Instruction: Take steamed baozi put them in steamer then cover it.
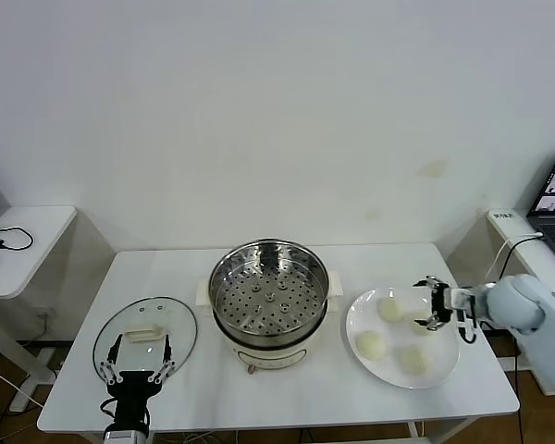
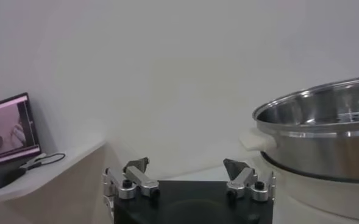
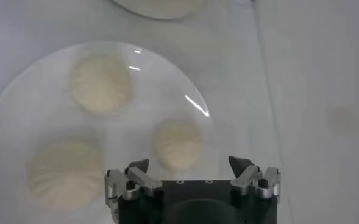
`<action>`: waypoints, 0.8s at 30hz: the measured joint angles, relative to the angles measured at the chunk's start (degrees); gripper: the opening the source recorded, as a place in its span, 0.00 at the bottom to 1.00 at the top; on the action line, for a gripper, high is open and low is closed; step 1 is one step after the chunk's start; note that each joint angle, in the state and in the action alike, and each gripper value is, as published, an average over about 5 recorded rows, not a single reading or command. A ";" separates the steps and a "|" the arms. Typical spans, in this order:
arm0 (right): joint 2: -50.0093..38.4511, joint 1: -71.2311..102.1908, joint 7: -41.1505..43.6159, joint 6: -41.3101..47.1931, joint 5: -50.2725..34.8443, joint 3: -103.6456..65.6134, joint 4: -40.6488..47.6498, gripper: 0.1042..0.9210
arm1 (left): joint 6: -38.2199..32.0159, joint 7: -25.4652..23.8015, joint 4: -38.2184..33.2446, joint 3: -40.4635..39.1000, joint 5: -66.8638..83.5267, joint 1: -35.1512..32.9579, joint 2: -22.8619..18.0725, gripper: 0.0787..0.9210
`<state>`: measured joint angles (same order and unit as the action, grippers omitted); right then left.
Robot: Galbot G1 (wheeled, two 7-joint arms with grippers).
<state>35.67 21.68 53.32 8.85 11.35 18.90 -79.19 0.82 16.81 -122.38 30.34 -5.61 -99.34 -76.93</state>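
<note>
Nothing is yet sitting in the steamer (image 1: 269,298) at the centre of the white table (image 1: 194,388): its perforated tray is lying bare, and all four steamed baozi (image 1: 392,310) are resting on the white plate (image 1: 444,365) just to its right. The right gripper (image 1: 432,304) is hovering over the far side of that plate with its fingers spread wide and holding nothing, one bun lying just ahead of them in the right wrist view (image 3: 177,143); it appears to be lining up on that bun, though how close the fingertips are to it is hard to judge from here. The cover (image 1: 144,337), a glass lid with a pale handle, is lying flat on the table to the steamer's left. The left gripper (image 1: 139,359) is waiting over the lid's near edge, fingers likewise spread and empty. All four transfers and the covering are still ahead.
</note>
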 measured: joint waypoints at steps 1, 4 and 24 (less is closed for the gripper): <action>0.67 -1.47 0.42 0.09 -0.06 1.75 1.00 0.88 | 0.00 0.00 0.00 0.08 -0.01 0.01 -0.03 0.88; 2.62 -5.10 1.42 0.38 -0.04 6.30 3.73 0.88 | -0.02 0.01 -0.04 0.31 -0.03 -0.03 -0.13 0.88; 10.52 -13.68 2.98 1.48 3.79 16.54 15.40 0.88 | -0.10 0.03 0.04 1.35 0.01 0.24 0.18 0.88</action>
<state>46.19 8.00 56.30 10.32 15.14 35.45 -63.80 0.71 16.84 -122.35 31.68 -5.60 -99.09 -76.75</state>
